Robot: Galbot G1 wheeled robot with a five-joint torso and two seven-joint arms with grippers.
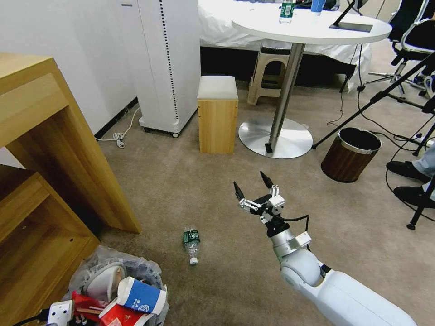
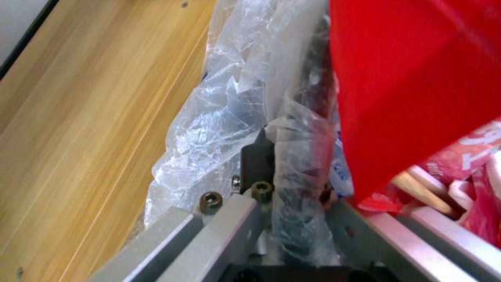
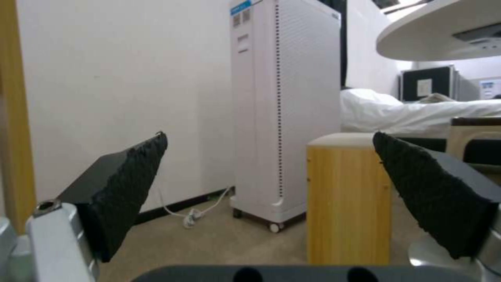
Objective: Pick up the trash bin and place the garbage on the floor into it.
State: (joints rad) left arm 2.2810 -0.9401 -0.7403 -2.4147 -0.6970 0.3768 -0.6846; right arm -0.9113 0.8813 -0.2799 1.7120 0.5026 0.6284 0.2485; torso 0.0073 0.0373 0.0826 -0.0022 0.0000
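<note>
A wooden stool (image 1: 217, 115) stands between a white tower unit (image 1: 165, 63) and a round table (image 1: 308, 27).

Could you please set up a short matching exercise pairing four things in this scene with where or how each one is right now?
Things:
1. green-label bottle
2. right gripper
3. trash bin
4. left gripper

States:
A. jaws closed on the bag-lined rim
B. lying on its side on the carpet
C. hovering above the floor, jaws open, holding nothing
D. stuffed with litter beside the wooden cabinet

Pairs: 1-B, 2-C, 3-D, 4-A
</note>
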